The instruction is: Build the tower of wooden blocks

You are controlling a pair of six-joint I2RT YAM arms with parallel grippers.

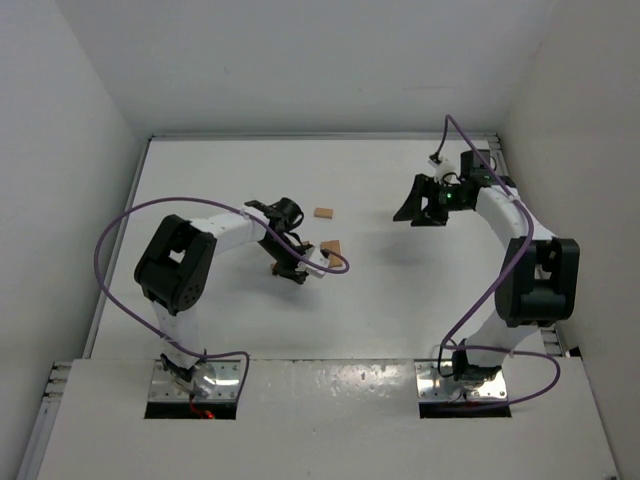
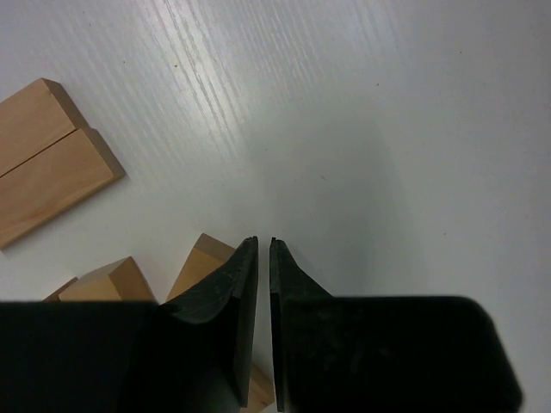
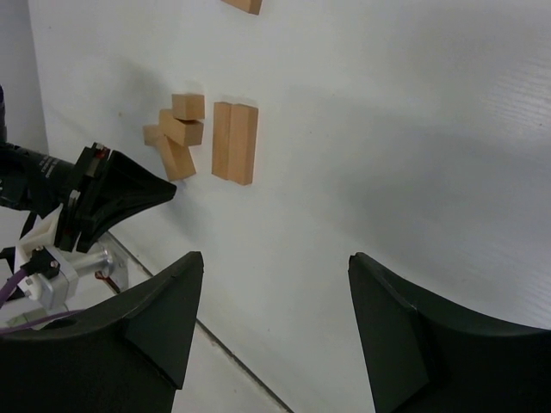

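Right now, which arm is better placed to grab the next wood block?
Left. The left arm's fingers sit nearly closed just beside the scattered wood blocks; the right arm's fingers hang open, well away from them.

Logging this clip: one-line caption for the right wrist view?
Open right gripper facing two long blocks side by side and a small jumbled heap of blocks beside them.
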